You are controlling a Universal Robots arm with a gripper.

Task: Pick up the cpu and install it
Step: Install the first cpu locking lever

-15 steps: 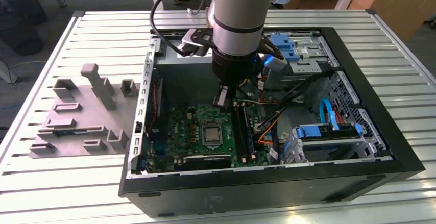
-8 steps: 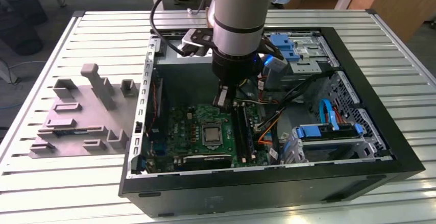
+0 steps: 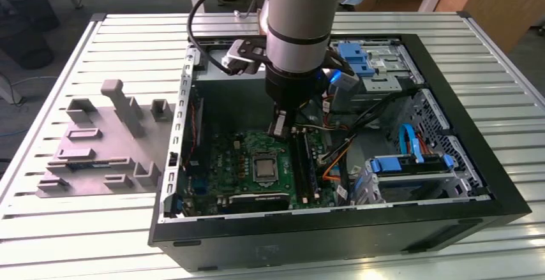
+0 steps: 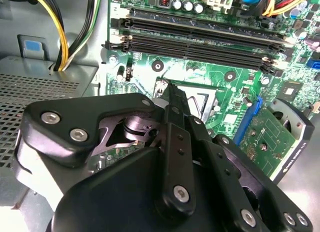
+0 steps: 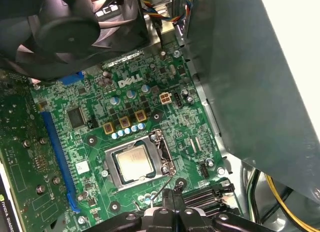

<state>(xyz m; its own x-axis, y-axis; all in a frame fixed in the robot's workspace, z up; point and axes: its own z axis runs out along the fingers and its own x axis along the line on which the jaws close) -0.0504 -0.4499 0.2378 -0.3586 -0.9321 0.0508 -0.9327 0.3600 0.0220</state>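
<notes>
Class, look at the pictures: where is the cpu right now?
In the first wrist view, the cpu sits in its socket on the green motherboard, close to the gripper.

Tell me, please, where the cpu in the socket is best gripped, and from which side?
Probably at two opposite edges, coming straight from above: the cpu lies flat in the socket frame, its silvery top facing up and the frame close around it, so a sideways approach looks blocked.
</notes>
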